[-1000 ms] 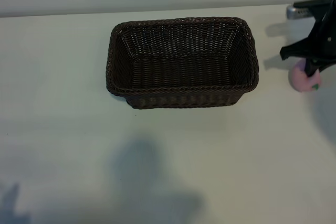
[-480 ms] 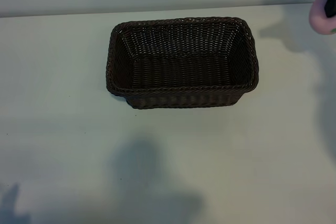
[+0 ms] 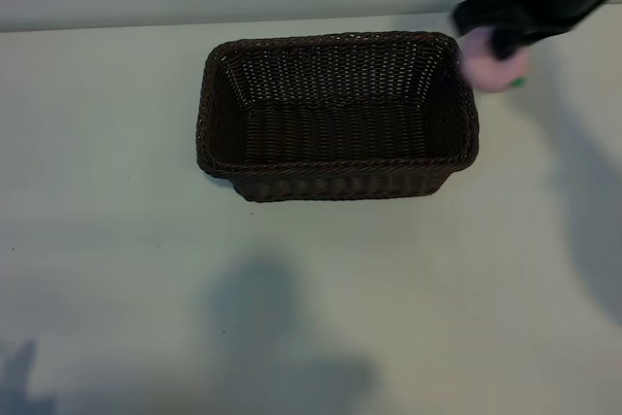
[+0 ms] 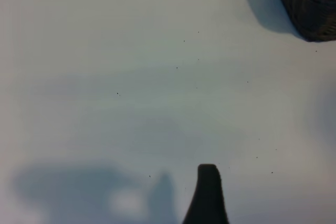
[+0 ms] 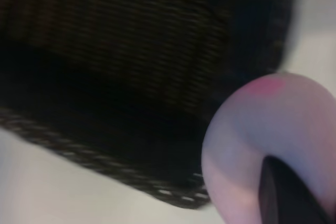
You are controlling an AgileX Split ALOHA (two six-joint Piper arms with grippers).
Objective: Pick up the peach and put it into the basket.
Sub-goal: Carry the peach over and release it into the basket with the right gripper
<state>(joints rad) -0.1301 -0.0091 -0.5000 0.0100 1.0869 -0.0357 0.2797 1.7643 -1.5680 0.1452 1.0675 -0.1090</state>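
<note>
Sitting just above the middle of the exterior frame, the basket (image 3: 337,114) rests on the pale surface (image 3: 311,298) with nothing lying in its dark woven well. The peach (image 3: 491,67) is off the surface, at the basket's upper right corner, just outside the braided rim and overlapping it in this view; a speck of green shows at its right edge. The right gripper (image 3: 503,51) is clamped on the peach, and its black arm reaches in from the upper right corner of the frame, slanting down and to the left toward the basket. The left arm does not appear in the exterior view. The right wrist view shows what the exterior one cannot: the peach (image 5: 268,145) fills the lower right of that frame, pale pink with a brighter blush near its top, one dark fingertip (image 5: 286,195) pressed against it, and behind it the basket's (image 5: 131,51) interior wall and rim (image 5: 100,169) lie close. The left wrist view shows bare surface (image 4: 131,77), one corner of the basket (image 4: 310,1) at the upper right of the frame, and a single dark fingertip (image 4: 208,195) at the bottom edge; the left gripper's fingers stand apart, holding nothing.
</note>
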